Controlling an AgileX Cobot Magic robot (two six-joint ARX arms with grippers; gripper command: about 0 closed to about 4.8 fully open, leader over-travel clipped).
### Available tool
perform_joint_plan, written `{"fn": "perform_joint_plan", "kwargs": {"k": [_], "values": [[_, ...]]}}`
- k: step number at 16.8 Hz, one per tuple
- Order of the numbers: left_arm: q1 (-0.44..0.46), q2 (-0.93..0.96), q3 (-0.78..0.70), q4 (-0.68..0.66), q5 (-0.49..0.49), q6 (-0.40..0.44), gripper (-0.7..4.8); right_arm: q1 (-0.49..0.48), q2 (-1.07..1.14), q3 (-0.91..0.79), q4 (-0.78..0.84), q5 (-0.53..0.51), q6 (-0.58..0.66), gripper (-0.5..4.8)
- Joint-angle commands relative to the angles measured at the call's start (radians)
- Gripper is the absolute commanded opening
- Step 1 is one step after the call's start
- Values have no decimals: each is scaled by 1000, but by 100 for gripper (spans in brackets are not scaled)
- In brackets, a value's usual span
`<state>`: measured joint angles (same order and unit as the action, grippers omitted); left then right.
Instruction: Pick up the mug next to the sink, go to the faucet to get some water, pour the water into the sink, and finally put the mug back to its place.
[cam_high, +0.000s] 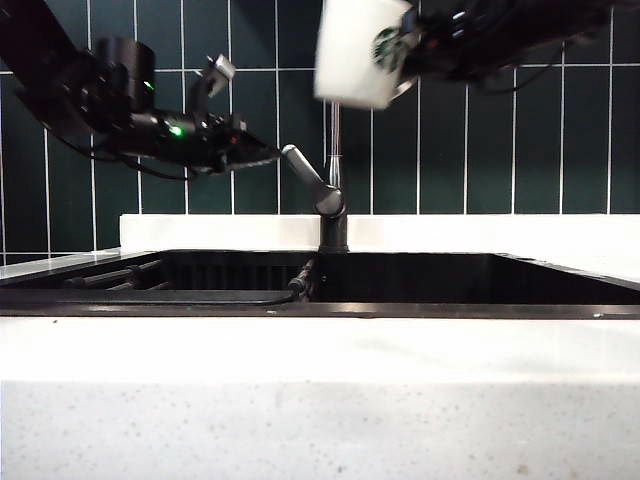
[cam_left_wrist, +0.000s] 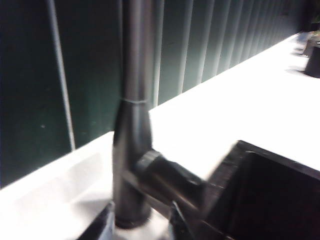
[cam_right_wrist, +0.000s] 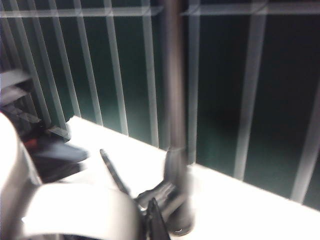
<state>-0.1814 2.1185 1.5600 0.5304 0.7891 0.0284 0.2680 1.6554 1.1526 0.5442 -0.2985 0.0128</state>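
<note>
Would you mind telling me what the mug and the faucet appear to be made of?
The mug, held high by the right gripper, looks like glazed white ceramic: opaque and smooth, with a printed green logo. The faucet looks like dark metal with a brushed or satin finish, showing soft lengthwise highlights in the left wrist view.

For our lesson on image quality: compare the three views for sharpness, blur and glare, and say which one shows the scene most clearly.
Exterior view: sharpest overall, though the mug held high by the right gripper is slightly smeared, and the sink is very dark. Left wrist view: the faucet is soft with motion blur, the counter overexposed. Right wrist view: blurriest, tiles streaked, mug a white smear.
</note>
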Motion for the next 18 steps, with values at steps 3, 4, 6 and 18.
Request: {"fn": "perform_joint_plan", "kwargs": {"k": [3, 4, 6, 18], "values": [[-11, 62, 114, 3, 34, 2, 130, 32, 56, 111, -24, 2, 20, -1], [-21, 81, 148, 2, 82, -2, 130, 32, 55, 111, -5, 5, 20, -1], [-38, 81, 149, 2, 91, 8, 130, 32, 55, 112, -9, 4, 21, -1], [-52, 81, 151, -55, 213, 17, 129, 36, 55, 393, -512, -24, 3, -1]]}}
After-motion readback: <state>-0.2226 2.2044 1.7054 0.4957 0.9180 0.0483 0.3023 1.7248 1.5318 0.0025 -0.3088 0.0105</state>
